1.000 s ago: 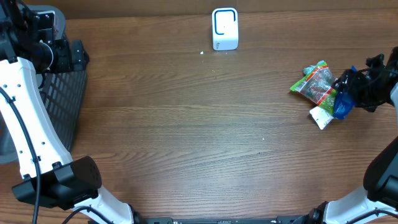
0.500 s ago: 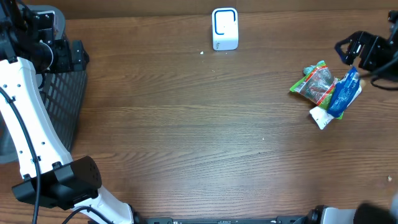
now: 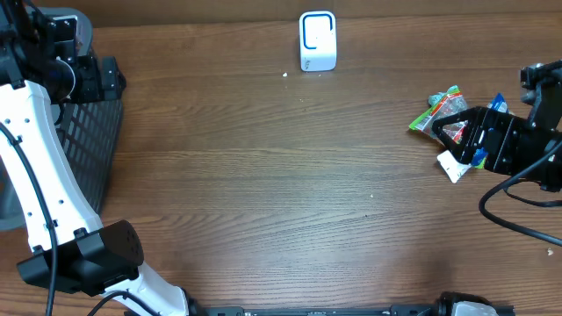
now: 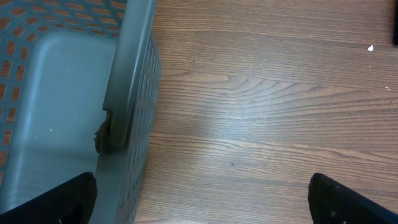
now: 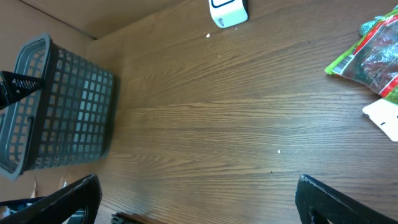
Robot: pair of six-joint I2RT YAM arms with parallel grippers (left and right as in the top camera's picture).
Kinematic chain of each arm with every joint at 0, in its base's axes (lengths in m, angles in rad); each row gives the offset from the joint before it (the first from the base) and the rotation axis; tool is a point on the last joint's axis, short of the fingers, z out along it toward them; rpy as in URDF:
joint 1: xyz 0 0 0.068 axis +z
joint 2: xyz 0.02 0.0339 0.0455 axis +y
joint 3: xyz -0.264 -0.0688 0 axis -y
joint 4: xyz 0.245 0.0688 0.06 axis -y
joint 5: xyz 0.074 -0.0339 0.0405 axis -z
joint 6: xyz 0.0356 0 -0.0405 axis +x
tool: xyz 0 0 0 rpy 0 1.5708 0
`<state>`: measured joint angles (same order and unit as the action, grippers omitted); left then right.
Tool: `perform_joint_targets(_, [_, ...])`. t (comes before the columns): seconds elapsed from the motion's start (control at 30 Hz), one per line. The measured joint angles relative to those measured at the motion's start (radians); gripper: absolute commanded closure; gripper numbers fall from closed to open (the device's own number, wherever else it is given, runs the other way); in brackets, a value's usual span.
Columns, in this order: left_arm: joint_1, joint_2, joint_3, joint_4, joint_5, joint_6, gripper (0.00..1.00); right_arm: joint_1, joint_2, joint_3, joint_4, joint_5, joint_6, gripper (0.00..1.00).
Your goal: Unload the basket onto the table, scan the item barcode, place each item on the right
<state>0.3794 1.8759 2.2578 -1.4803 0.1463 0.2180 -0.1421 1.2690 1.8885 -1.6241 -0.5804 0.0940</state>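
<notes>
Since half a second ago the right arm has swung in from the far right corner and now hangs over the blue and white packet (image 3: 454, 164), hiding its middle; the packet has not shifted. It lies flat at the right of the counter (image 3: 263, 175), its long axis diagonal, white end pointing near-left and blue tip far-right, just beside the green and red bag (image 3: 443, 110). The right end effector (image 5: 199, 202) stands wide open with nothing between its fingers. The left end effector (image 4: 202, 202), also spread wide and empty, hovers over the rim of the grey mesh basket (image 3: 92, 145) at the far left. The white scanner (image 3: 317, 40) stands upright at the far edge, well apart from the packet. The counter is brown wood grain
</notes>
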Motion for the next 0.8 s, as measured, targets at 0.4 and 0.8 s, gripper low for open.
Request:
perform_joint_targets(0.4, [0.000,0.000,0.000,0.000,0.000,0.000,0.00,0.000,0.021,0.000,0.000,-0.007,0.018,0.00])
perform_joint_targets(0.8, [0.000,0.000,0.000,0.000,0.000,0.000,0.00,0.000,-0.023,0.000,0.000,0.001,0.018,0.00])
